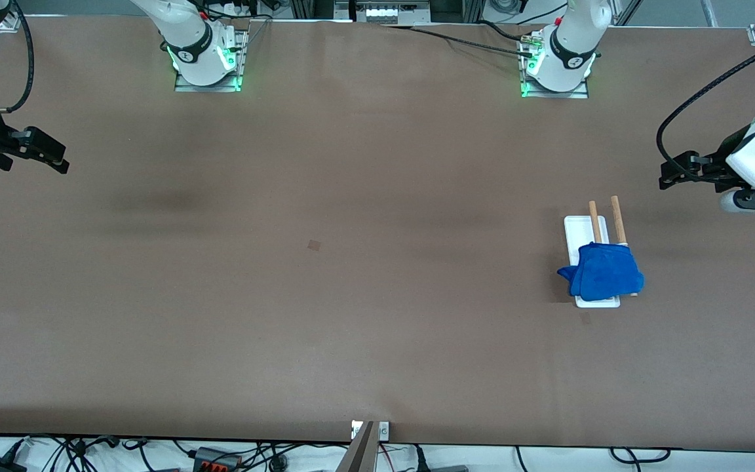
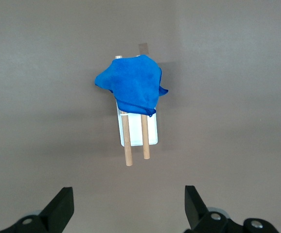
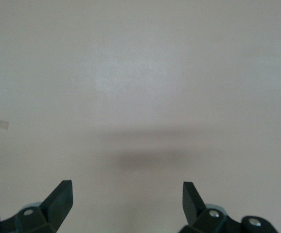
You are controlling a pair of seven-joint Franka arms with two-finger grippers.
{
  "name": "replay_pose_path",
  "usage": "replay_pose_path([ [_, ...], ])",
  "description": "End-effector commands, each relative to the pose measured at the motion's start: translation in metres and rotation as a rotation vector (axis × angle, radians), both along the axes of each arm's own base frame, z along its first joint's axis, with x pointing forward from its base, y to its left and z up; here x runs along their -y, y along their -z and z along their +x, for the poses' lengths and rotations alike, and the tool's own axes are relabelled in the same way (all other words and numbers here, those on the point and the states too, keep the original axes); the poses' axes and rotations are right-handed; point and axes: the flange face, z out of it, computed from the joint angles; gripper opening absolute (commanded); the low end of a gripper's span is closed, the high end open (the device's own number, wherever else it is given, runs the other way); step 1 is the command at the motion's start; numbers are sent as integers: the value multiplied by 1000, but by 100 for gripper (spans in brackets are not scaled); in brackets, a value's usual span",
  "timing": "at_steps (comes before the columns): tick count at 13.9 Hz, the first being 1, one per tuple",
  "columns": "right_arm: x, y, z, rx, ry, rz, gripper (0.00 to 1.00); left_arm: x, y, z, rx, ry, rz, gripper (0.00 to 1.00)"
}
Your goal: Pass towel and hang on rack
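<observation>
The blue towel hangs bunched over the two wooden rods of the rack, at the rods' end nearer to the front camera. The rack's white base lies toward the left arm's end of the table. The left wrist view shows the towel, rods and base too. My left gripper is open and empty, up in the air beside the rack, toward the table's end. My right gripper is open and empty over the table's other end, with only bare table in its view.
A small brown square mark lies on the brown table near the middle. The arm bases stand along the table's edge farthest from the front camera. Cables lie past the nearest edge.
</observation>
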Motion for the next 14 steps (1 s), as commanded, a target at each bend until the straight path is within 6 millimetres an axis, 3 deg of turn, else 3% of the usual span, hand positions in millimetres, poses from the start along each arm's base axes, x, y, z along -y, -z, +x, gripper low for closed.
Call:
replay_pose_path([
  [1, -3, -5, 1, -6, -15, 1, 100, 3, -2, -9, 11, 22, 12, 100],
  [14, -5, -3, -1, -26, -16, 5, 100, 4, -5, -8, 23, 35, 16, 100],
])
